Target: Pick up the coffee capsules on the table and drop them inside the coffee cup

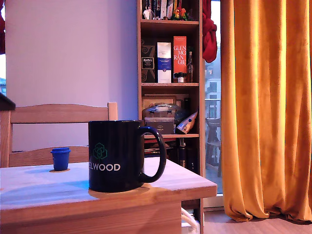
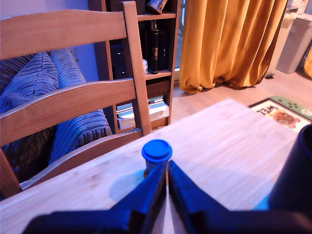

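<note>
A blue coffee capsule (image 1: 60, 158) stands on the light wooden table (image 1: 44, 187), to the exterior view's left of the black coffee cup (image 1: 116, 155) with white "ELWOOD" lettering. The wrist view shows my gripper (image 2: 167, 170) with its two dark fingers pressed together and nothing between them. Their tips point at the blue capsule (image 2: 156, 152), which sits just beyond them. The cup's dark wall (image 2: 296, 180) fills one edge of that view. Only a dark corner of the arm (image 1: 5, 102) shows at the exterior view's left edge. I see only this one capsule.
A wooden chair (image 1: 58, 117) with a slatted back stands behind the table, close to the capsule, with a blue-grey cushion (image 2: 44, 92) behind its slats. A bookshelf (image 1: 169, 73) and orange curtains (image 1: 265, 107) are further back. The table's edge (image 1: 195, 187) is just past the cup's handle.
</note>
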You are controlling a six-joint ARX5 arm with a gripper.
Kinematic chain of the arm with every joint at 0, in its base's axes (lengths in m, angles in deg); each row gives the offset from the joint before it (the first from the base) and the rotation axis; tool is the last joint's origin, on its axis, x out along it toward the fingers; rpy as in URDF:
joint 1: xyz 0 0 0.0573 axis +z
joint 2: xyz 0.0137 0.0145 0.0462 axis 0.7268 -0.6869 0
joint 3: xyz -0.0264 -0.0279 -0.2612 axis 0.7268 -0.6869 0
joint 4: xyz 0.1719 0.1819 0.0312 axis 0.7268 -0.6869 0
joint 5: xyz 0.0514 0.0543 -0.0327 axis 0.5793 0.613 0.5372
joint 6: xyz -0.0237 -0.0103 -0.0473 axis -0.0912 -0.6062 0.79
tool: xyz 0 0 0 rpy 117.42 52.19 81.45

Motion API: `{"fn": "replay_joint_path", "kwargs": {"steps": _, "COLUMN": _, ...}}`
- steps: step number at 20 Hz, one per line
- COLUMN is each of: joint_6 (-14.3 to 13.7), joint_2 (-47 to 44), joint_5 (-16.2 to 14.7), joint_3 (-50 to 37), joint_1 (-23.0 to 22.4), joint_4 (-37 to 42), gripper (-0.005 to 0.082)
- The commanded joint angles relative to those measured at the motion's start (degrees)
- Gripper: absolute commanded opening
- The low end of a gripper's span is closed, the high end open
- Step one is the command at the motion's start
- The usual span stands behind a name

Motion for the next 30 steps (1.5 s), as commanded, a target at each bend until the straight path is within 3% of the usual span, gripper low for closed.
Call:
{"fn": "replay_joint_path", "kwargs": {"steps": 1, "joint_6": -0.81, "joint_2": -2.75, "joint_5": -0.57, "joint_3": -0.96, "joint_1": -0.52, "joint_4": 1.99, "gripper": -0.0020}}
{"fn": "replay_joint_path", "kwargs": {"steps": 8, "joint_6": -0.55, "joint_2": -12.04, "joint_5": -2.97, "joint_3": -0.92, "joint_1": -1.51, "joint_4": 2.54, "gripper": 0.0008}}
{"fn": "replay_joint_path", "kwargs": {"steps": 9, "joint_6": -0.61, "joint_2": -13.29, "joint_5": -3.82, "joint_3": -0.92, "joint_1": -1.51, "joint_4": 3.80, "gripper": 0.0089}}
{"fn": "replay_joint_path", "kwargs": {"steps": 12, "joint_6": -1.40, "joint_2": -17.57, "joint_5": -4.15, "joint_3": -0.90, "joint_1": -1.62, "joint_4": 9.38, "gripper": 0.0554}}
{"fn": "replay_joint_path", "kwargs": {"steps": 13, "joint_6": -2.25, "joint_2": -19.10, "joint_5": -4.20, "joint_3": -0.90, "joint_1": -1.62, "joint_4": 10.91, "gripper": 0.0591}}
{"fn": "replay_joint_path", "kwargs": {"steps": 22, "joint_6": -4.07, "joint_2": -34.69, "joint_5": -3.72, "joint_3": 1.20, "joint_1": -1.73, "joint_4": 28.98, "gripper": 0.0586}}
{"fn": "replay_joint_path", "kwargs": {"steps": 24, "joint_6": -5.42, "joint_2": -38.58, "joint_5": -3.67, "joint_3": 3.98, "joint_1": -1.73, "joint_4": 29.20, "gripper": 0.0586}}
{"fn": "replay_joint_path", "kwargs": {"steps": 30, "joint_6": -5.51, "joint_2": -49.20, "joint_5": -3.54, "joint_3": 13.86, "joint_1": -1.73, "joint_4": 28.55, "gripper": 0.0586}}
